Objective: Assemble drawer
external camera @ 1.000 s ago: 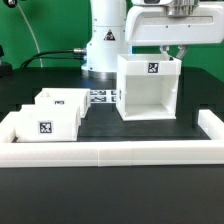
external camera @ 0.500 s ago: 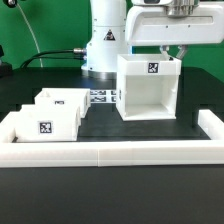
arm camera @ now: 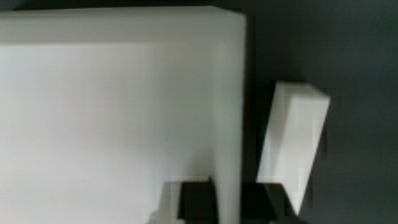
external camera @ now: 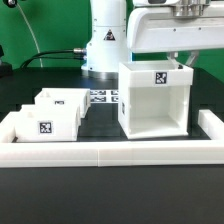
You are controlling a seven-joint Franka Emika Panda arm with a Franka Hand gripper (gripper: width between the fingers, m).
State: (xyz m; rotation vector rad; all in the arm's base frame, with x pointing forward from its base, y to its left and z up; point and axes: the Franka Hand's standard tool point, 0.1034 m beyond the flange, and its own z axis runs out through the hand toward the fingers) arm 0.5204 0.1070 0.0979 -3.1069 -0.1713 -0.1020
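The tall boxy white case (external camera: 155,105) stands on the black table at the exterior view's right, its open side facing the front, a square tag on its top front edge. My gripper (external camera: 178,62) comes down from above and is shut on the case's upper right wall. In the wrist view the thin case wall (arm camera: 228,120) runs between my dark fingers (arm camera: 192,203), with the gripper (arm camera: 228,203) closed around it. Two small open-top trays, the nearer (external camera: 45,122) and the farther (external camera: 58,100), sit together at the exterior view's left, each with a tag.
A low white rail (external camera: 110,150) edges the table at the front and both sides; part of it shows in the wrist view (arm camera: 294,135). The marker board (external camera: 102,97) lies between the trays and the case. The robot base (external camera: 105,45) stands behind.
The case has slid toward the front rail and a little to the exterior view's right, with my gripper still on its wall. The trays have not moved.
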